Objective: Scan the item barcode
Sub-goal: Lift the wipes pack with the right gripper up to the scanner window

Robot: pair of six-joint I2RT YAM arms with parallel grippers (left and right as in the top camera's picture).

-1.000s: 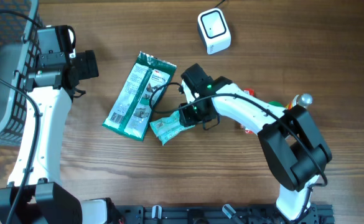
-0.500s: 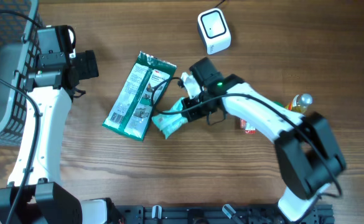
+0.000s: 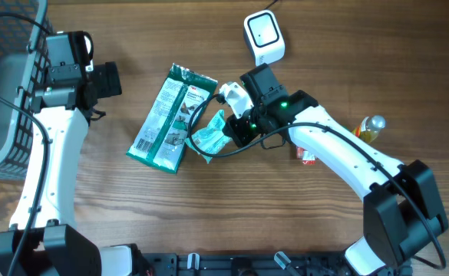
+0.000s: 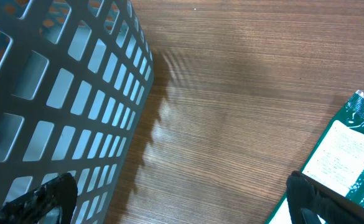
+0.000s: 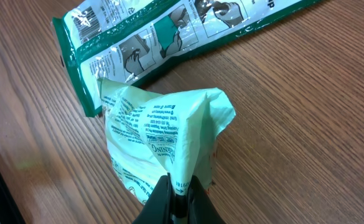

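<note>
Pouch (image 3: 209, 139), light green, printed, crumpled: sits below and left of scanner (image 3: 264, 38) in overhead view, near it but not touching. Pinched at one folded edge by R gripper (image 5: 177, 194); jaws fully closed on the film, fold standing up between the fingers, rest of pouch hanging away from wrist cam. Whether its low edge touches the table (image 3: 209, 222): cannot tell. Barcode on pouch: not legible in any view

Pack (image 3: 170, 116), dark green w/ white label, flat on table, further left of scanner than pouch; its near end is just beside pouch, seems to touch or overlap in wrist view. Barcode visible on pack's end in R wrist view

L gripper (image 3: 107, 80): far left of scanner, jaws spread wide, nothing between them; fingertips at the two lower corners of L wrist view, bare wood between. Basket (image 4: 57, 93), grey mesh, beside L gripper, farthest left of scanner

Bottle (image 3: 370, 126), small, yellowish w/ silver cap, below and right of scanner, well apart. Small red item (image 3: 307, 157) under R arm, partly hidden, type unclear

Scanner: white, upright, cable running off top edge
</note>
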